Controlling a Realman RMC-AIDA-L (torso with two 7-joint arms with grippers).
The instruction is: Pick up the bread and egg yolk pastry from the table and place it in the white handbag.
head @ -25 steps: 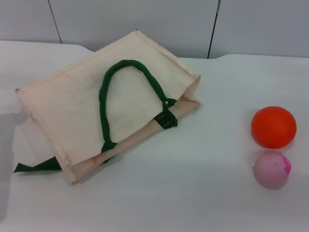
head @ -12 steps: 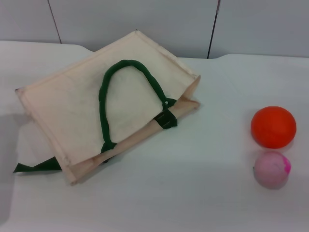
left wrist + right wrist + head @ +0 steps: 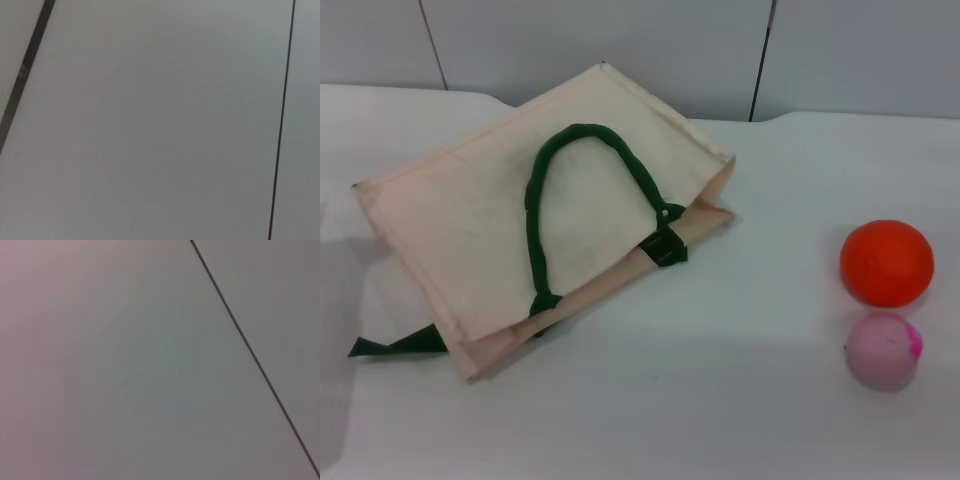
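Nothing moved since earlier frame: cream-white cloth tote with green rope handles [image 3: 535, 235] flat on white bench [image 3: 740, 380]; bread, pastry on bench to its right. Tools out of view, both open.

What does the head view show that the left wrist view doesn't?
Only the head view shows the white handbag lying flat on the table, its green handle on top, plus the round orange and pink bread and pastry to its right. The left wrist view shows a close grey panel with dark seams. Both share grey panelling; neither shows a gripper.
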